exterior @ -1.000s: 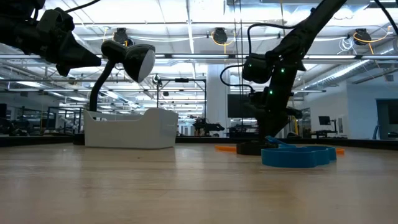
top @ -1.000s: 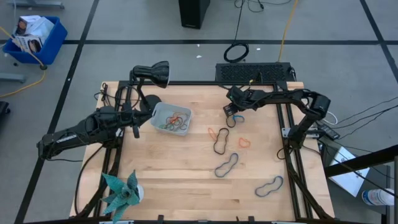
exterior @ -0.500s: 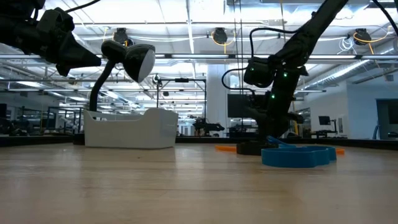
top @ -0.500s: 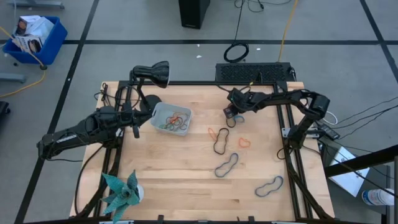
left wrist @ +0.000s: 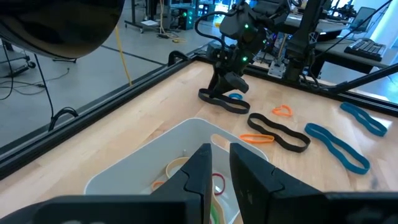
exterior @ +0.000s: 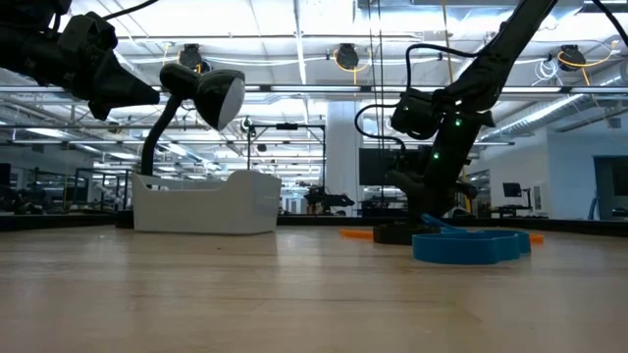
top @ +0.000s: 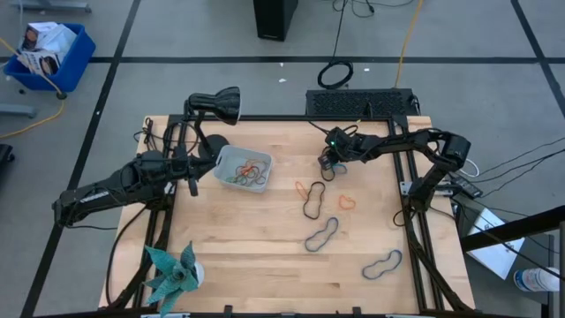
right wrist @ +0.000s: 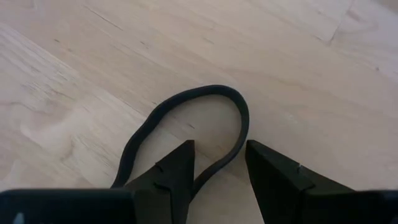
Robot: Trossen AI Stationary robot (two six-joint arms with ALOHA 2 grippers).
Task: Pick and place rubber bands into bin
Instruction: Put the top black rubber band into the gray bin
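Observation:
A black rubber band (right wrist: 186, 121) lies flat on the wood at the far right of the table, also seen in the high view (top: 333, 170). My right gripper (right wrist: 219, 146) is open just above it, pointing steeply down, one finger on each side of one strand; I cannot tell whether they touch it. The bin (top: 221, 163) stands left of the middle and holds several rubber bands (top: 250, 170). My left gripper (left wrist: 219, 149) hovers at the bin's left side (top: 192, 177), a narrow gap between its fingers and nothing in it.
More rubber bands lie loose on the wood: orange (top: 307, 188), black (top: 314, 206), a small orange one (top: 347, 201), and blue ones nearer the front (top: 322, 234) (top: 382, 264). A black desk lamp (top: 216, 104) stands behind the bin. A teal plant-like figure (top: 172, 274) sits at the near left.
My right gripper has come down toward the black rubber band and tipped to point more steeply at the table. Its fingers stay apart. The bands and the bin have not moved.

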